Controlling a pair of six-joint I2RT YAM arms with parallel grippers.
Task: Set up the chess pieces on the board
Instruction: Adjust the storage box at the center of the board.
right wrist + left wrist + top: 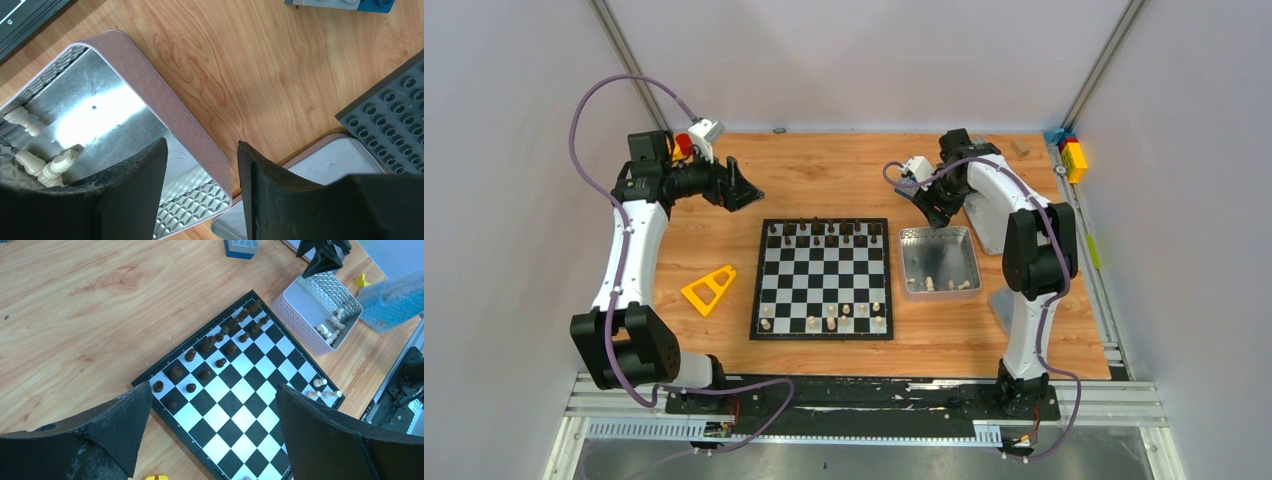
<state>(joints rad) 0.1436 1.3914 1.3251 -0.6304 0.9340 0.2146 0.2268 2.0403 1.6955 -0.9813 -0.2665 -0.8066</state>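
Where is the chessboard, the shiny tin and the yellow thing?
chessboard (824,280): top view, on an empty square in its middle.
shiny tin (939,252): top view, on its bare floor.
yellow thing (695,293): top view, on its lower left end.

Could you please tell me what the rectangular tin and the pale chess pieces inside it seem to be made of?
The rectangular silver tin looks like thin metal: mirror-bright floor with glare, embossed scale-patterned walls. The pale cream chess pieces inside look like matte turned wood, though plastic is possible.
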